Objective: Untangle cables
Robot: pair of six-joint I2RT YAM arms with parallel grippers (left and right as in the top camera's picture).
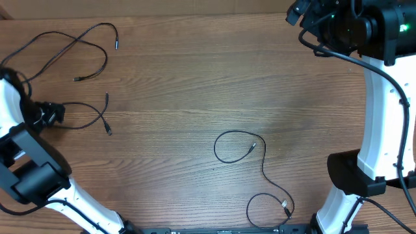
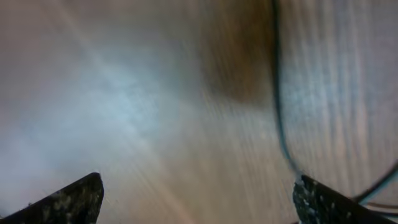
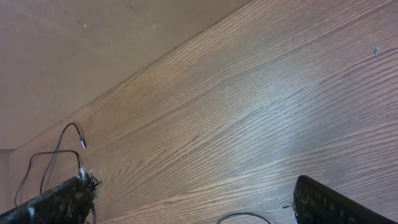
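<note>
1. Cables: three thin black cords with small plug ends, lying on a wood-grain table. Each lies apart from the other two, and no shared knot is in view.
2. Upper-left cable: in the far-left corner, in long loose curves. It crosses itself once, and both plug ends are free.
3. Left cable: near the left edge, a flat loop whose closed end runs in under the left gripper. Its two plug ends point apart, one to the back and one to the front.
4. Centre cable: at the front, right of centre. It has a round loop at the far end and a smaller loop by the near edge, joined by a single strand.
5. Left gripper: low over the table at the left cable, claw wide, nothing pinched. The wrist view is blurred. One strand runs down to the tip of one finger, but contact cannot be told.
6. Right gripper: raised at the far-right corner, well apart from every cable. The claw is wide and empty.
7. Step in hand (judged): the separating looks largely done and the work is at the laying-out stage. The left arm is attending to the left cable.
8. Next move (judged): either centre the strand between the left fingers and close on it so the loop can be drawn flat, or lift straight up so the finger does not drag the cord. Only self-crossings and loops remain to be dealt with, not tangles between cords.
</note>
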